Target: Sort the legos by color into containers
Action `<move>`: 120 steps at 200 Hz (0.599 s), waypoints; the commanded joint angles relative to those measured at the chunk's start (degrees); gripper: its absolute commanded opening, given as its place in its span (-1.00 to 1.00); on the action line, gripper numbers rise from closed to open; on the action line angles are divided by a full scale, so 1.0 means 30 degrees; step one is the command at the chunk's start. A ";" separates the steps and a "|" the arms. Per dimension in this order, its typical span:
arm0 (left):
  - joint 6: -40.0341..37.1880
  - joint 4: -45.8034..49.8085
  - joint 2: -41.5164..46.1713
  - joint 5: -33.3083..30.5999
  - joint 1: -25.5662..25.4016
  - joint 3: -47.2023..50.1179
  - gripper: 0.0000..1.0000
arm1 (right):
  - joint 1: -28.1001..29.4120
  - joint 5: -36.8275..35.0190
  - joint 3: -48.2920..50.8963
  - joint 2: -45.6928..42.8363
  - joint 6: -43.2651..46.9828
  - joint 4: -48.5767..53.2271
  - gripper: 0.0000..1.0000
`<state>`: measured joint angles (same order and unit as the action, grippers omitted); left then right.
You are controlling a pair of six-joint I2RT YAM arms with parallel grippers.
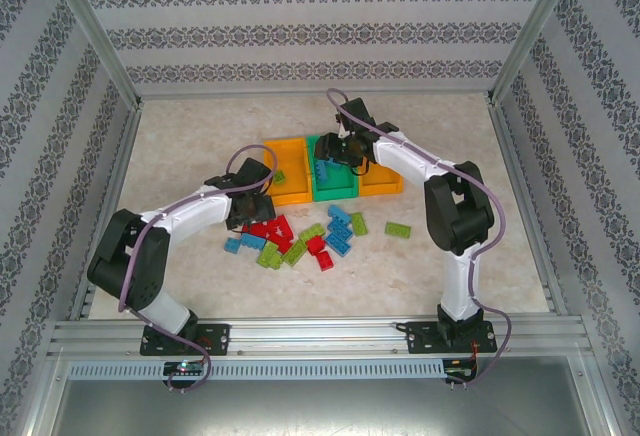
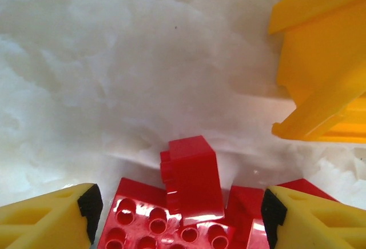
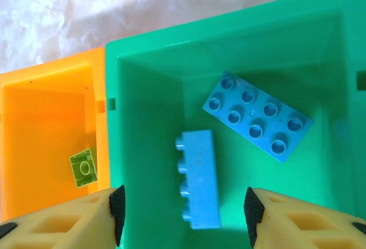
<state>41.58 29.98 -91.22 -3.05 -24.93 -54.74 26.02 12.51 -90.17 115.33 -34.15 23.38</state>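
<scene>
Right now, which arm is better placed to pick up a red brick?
Left. The left gripper hangs open right over the red bricks, with a finger on each side. The right gripper is away over the green bin, above two blue bricks.

Three joined containers [image 1: 335, 197], two orange and one green, with two blue legos [image 3: 257, 115] and one lime lego [image 3: 84, 167] seen inside.

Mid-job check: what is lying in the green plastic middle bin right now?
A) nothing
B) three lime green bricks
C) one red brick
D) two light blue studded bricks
D: in the right wrist view the green plastic bin holds one light blue studded brick studs-up, another on its side.
</scene>
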 commanded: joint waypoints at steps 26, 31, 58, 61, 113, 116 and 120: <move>-0.0417 -0.0409 -0.1107 0.0451 0.0457 -0.0746 0.30 | -0.0129 -0.0600 0.1744 -0.2576 0.0438 -0.0116 0.22; -0.0463 -0.0412 -0.1234 0.0445 0.0458 -0.0766 0.27 | -0.0197 -0.0682 0.1977 -0.2757 0.0455 -0.0150 0.22; -0.0477 -0.0598 -0.1702 0.0511 0.0516 -0.0843 0.02 | -0.0672 -0.0996 0.3286 -0.4003 0.0494 -0.0265 0.23; -0.0473 -0.0615 -0.1728 0.0492 0.0516 -0.0828 -0.01 | -0.0737 -0.1053 0.3449 -0.4171 0.0538 -0.0263 0.23; -0.0650 -0.0632 -0.1462 0.0274 0.0542 -0.0748 -0.54 | -0.2217 -0.2122 0.6756 -0.7048 0.0944 -0.0328 0.25; -0.0648 -0.0597 -0.1416 0.0231 0.0545 -0.0753 -0.55 | -0.2377 -0.2128 0.6970 -0.7221 0.0967 -0.0337 0.25; -0.0670 -0.0561 -0.1353 0.0200 0.0538 -0.0738 -0.57 | -0.2551 -0.2139 0.7235 -0.7497 0.1015 -0.0350 0.25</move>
<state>40.12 28.56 -96.12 -1.69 -24.18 -56.21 20.91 8.62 -72.51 97.43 -32.62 22.85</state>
